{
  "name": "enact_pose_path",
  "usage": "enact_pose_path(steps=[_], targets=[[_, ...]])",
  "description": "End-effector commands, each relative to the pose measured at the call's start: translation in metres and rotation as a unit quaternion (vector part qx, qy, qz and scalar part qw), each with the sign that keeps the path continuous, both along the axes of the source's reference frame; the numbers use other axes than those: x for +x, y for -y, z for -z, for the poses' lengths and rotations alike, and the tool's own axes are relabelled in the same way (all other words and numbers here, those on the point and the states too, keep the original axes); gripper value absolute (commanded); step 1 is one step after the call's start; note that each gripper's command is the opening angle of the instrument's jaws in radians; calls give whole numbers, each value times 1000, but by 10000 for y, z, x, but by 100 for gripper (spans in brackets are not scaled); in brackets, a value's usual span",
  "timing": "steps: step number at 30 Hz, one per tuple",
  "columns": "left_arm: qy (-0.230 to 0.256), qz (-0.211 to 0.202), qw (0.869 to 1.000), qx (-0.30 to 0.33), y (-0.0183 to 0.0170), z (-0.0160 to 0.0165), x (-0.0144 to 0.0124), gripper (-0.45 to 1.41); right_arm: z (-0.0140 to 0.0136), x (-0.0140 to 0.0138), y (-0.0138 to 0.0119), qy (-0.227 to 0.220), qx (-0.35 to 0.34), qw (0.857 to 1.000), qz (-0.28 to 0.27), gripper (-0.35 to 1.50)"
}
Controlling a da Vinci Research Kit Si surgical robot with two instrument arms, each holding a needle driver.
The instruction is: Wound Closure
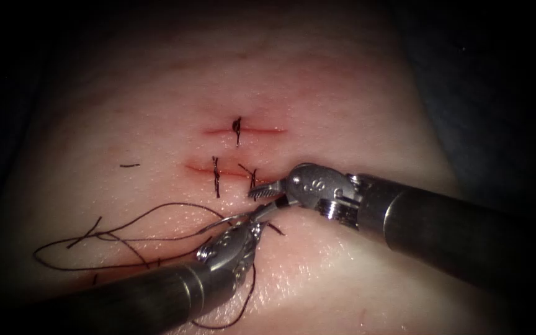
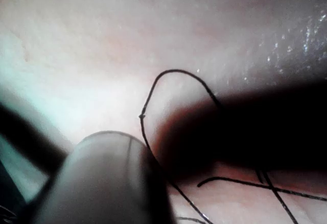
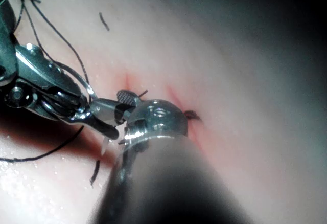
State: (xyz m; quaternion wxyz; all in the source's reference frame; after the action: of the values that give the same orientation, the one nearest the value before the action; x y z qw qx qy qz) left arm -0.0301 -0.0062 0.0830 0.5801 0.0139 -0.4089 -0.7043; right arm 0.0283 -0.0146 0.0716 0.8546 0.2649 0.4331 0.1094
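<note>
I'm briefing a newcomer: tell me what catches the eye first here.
The two tools meet just below the lower cut: the right tool with fingers open, the left tool gripping the needle. Dark thread loops over the tissue at lower left, and stitches cross both cuts.

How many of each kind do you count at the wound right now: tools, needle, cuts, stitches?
Curved steel needle: 1, clear of the pale tissue
Silver needle-driver tools: 2, the left tool apparently holding the needle, the right tool open and empty
Red cuts: 2
Dark thread stitches across the cuts: 3
Total: 8
</note>
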Motion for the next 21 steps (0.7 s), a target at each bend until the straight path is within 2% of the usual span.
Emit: enact_pose_path(steps=[1, 9, 17, 19, 20, 21], targets=[[-2, -2, 1000, -3, -1, -5, -6, -45, -3, 9, -8, 0, -1, 1000, 2, 22], [-14, -14, 1000, -14, -1, -2, -11, -45, -9, 11, -7, 11, 2, 1000, 14, 22], [-12, -18, 1000, -14, -1, 4, -13, -45, -21, 14, 4, 19, -5, 999, 28, 19], [-12, -18, 1000, -15, -1, 3, -13, -45, -22, 14, 5, 20, -5, 999, 29, 12], [-13, -17, 1000, -15, 0, 4, -13, -45, -22, 15, 5, 21, -5, 999, 29, -1], [-13, -17, 1000, -15, 0, 4, -13, -45, -22, 15, 5, 21, -5, 999, 29, -1]])
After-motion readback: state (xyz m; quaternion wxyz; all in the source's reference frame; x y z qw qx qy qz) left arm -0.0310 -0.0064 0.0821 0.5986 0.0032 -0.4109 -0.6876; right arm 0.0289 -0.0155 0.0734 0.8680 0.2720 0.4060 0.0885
